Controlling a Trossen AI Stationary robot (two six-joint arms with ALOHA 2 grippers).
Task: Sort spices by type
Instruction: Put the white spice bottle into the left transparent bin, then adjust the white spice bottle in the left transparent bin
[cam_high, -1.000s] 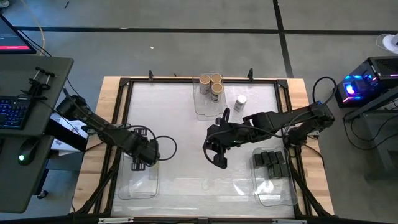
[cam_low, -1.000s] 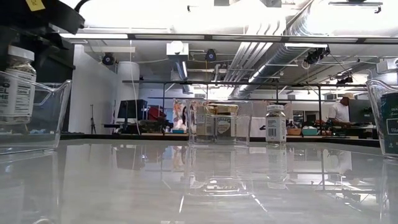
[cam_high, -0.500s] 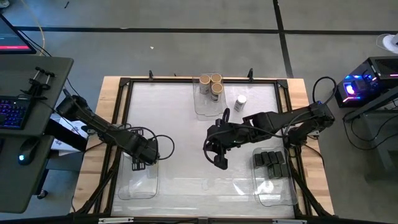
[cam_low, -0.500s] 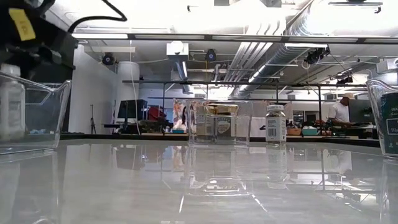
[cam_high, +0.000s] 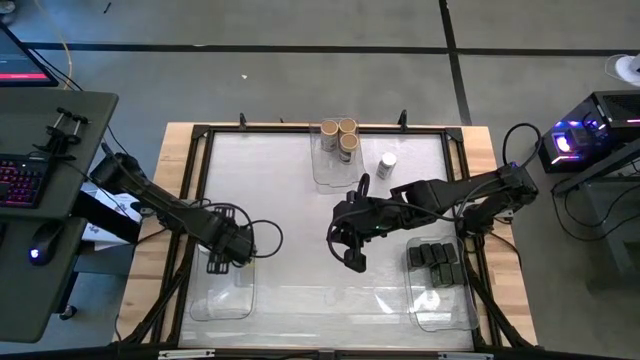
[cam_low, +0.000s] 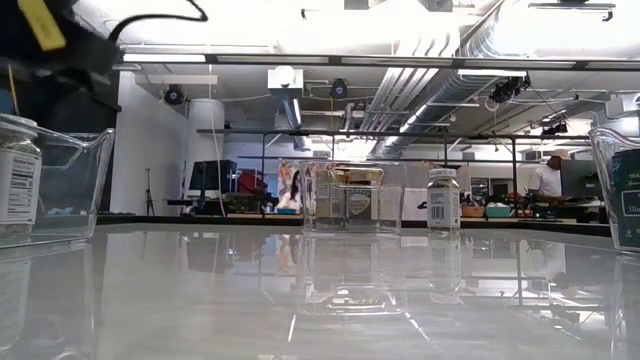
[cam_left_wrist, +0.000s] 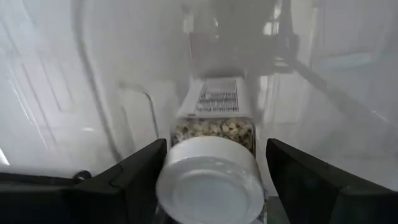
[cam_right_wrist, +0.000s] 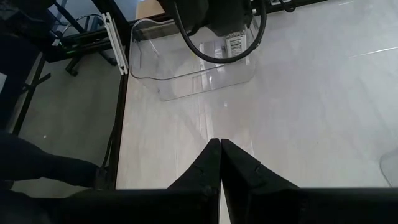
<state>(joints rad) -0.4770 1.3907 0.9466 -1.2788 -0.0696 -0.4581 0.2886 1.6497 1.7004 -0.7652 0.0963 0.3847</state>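
Observation:
My left gripper (cam_high: 224, 258) is over the far end of the clear left bin (cam_high: 220, 295), part open around a jar with a white lid (cam_left_wrist: 208, 186). The jar also shows inside that bin in the low view (cam_low: 15, 195). Three tan-lidded jars (cam_high: 340, 135) stand in the far bin. A second white-lidded jar (cam_high: 387, 162) stands on its base on the table beside that bin. Several black boxes (cam_high: 435, 260) lie in the right bin. My right gripper (cam_high: 352, 258) is shut and empty, above the middle of the table. My left gripper has the jar's top end between its two fingers, one on each side of the white lid (cam_left_wrist: 171, 186). The fingers come from above, pointing down. The jar stands upright inside the left bin, its base on the bin's floor.
The left bin's walls (cam_low: 75, 185) surround the jar and my left fingers. The right bin (cam_high: 440, 300) lies at the near right. A black frame (cam_high: 200, 140) runs around the white table top. Bare table lies between the bins.
My left gripper has gone down with the white-lidded jar. The jar has sunk from above the left bin's rim to deep inside the bin, staying upright.

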